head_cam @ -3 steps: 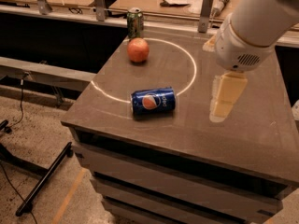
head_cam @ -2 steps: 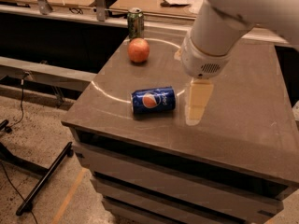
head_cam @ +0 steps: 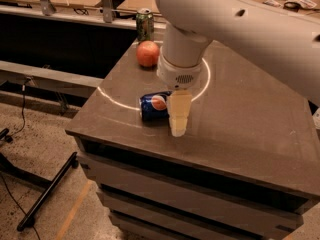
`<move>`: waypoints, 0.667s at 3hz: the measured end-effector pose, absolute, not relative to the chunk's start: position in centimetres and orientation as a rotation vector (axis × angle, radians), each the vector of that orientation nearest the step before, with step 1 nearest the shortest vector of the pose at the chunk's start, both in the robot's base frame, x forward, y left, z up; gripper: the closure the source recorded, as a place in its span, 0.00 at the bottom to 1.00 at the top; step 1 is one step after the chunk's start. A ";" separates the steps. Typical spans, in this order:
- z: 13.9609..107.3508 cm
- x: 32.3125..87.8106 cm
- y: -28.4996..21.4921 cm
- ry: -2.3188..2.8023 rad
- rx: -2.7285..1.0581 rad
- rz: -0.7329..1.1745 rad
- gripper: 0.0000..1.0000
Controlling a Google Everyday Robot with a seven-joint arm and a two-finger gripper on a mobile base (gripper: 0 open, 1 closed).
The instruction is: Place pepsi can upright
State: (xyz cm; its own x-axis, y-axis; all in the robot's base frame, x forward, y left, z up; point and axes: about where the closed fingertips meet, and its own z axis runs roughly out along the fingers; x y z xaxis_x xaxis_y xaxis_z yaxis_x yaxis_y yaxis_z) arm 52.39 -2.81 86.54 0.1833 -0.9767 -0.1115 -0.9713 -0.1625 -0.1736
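Observation:
The pepsi can [head_cam: 154, 105] is dark blue with a round logo. It lies on its side on the dark table top [head_cam: 240, 119], near the front left part. My gripper [head_cam: 178, 126] hangs point-down from the white arm, just right of the can and in front of its right end, which it partly hides. The gripper's tip is close to the table surface.
A red apple [head_cam: 148, 53] sits at the back left of the table. A green can [head_cam: 145, 24] stands upright behind it at the table's far edge. The table's front and left edges drop to the floor. A black stand leg [head_cam: 47, 191] lies on the floor at left.
The arm has swung left across the table, from the right side to right beside the pepsi can. The can, apple and green can have not moved.

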 end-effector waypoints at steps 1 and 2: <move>85.7 53.0 -0.8 1.906 -2.287 -0.032 0.00; 85.5 53.2 0.9 1.922 -2.298 -0.042 0.00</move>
